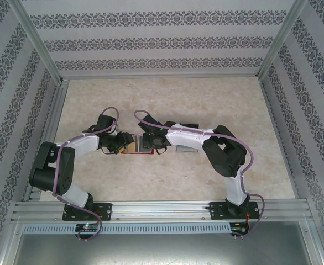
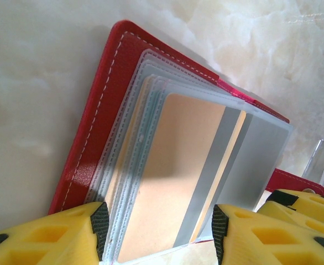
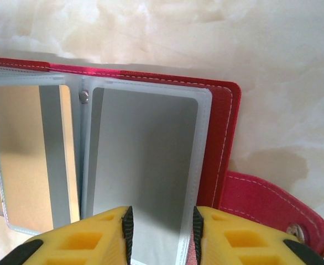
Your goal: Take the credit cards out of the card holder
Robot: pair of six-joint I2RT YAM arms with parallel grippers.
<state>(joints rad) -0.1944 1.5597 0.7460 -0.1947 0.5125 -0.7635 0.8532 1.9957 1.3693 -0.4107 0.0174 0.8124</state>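
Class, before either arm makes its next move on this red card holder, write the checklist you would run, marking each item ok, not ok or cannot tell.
1. Card holder lying open on the table: ok.
2. Beige-gold card located, inside a see-through pocket: ok.
3. Left hand straddling the pocket stack: ok.
4. Right hand firmly gripping the grey pocket: cannot tell.
5. Closing tab folded out, clear of the pockets: ok.
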